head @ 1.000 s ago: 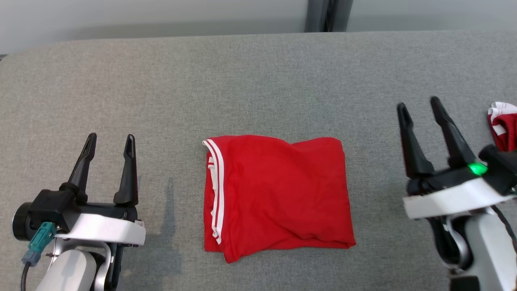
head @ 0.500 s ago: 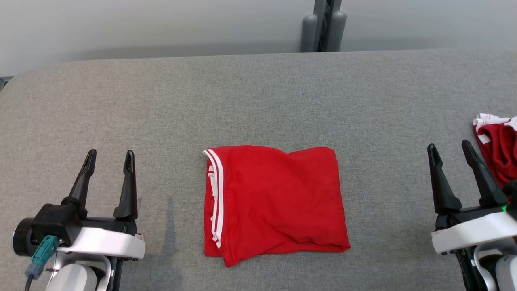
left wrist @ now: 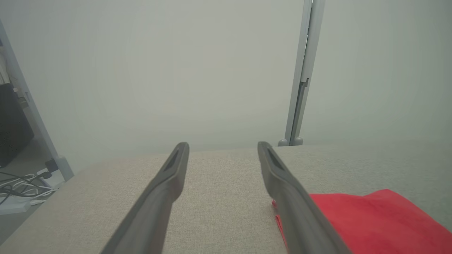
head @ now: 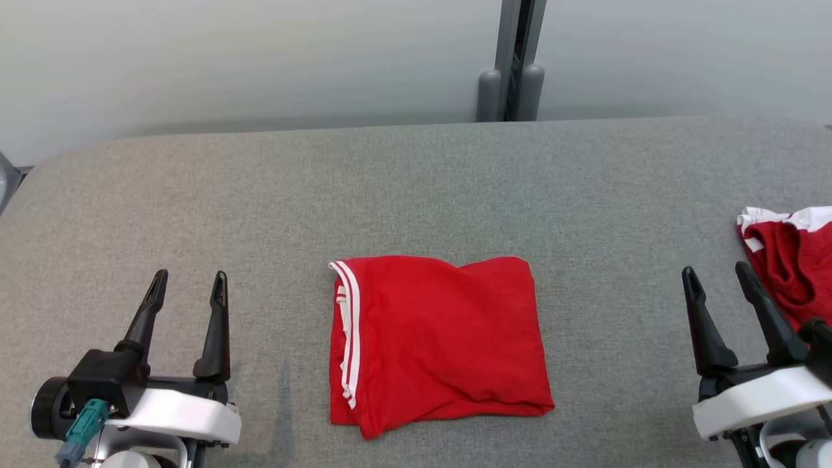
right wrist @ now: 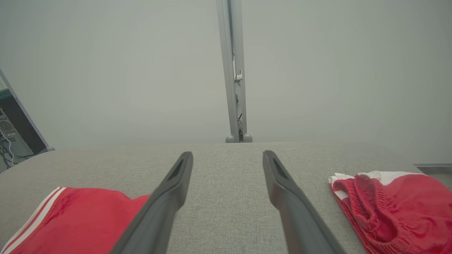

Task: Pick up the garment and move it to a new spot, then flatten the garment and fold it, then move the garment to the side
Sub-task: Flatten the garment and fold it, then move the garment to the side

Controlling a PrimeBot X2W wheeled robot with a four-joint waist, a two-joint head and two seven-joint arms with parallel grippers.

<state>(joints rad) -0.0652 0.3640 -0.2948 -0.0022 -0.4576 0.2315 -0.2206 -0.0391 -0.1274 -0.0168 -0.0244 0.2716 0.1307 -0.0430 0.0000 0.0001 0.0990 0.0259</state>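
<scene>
The garment (head: pixel 442 344) is red with white stripes along its left edge and lies folded into a rough square in the middle of the grey padded table (head: pixel 416 182). My left gripper (head: pixel 190 278) hovers to its left, open, with nothing between its fingers. To the right of the garment my right gripper (head: pixel 714 270) is also open and holds nothing. In the left wrist view the left gripper (left wrist: pixel 223 146) points along the table, with the garment (left wrist: pixel 370 218) at lower right. The right wrist view has the right gripper (right wrist: pixel 227 155) in the middle and the garment (right wrist: pixel 77 218) at lower left.
A second red garment with white trim (head: pixel 793 260) lies crumpled at the table's right edge, just right of my right gripper; the right wrist view has this second garment (right wrist: pixel 395 208) too. A grey post (head: pixel 513 65) and a pale wall stand behind the table. Cables lie on the floor (left wrist: pixel 21 190) at left.
The head camera has tilted up, so more wall shows. My right gripper has drawn back toward me and a little to the right. The left gripper has moved a little, and the garment has stayed put.
</scene>
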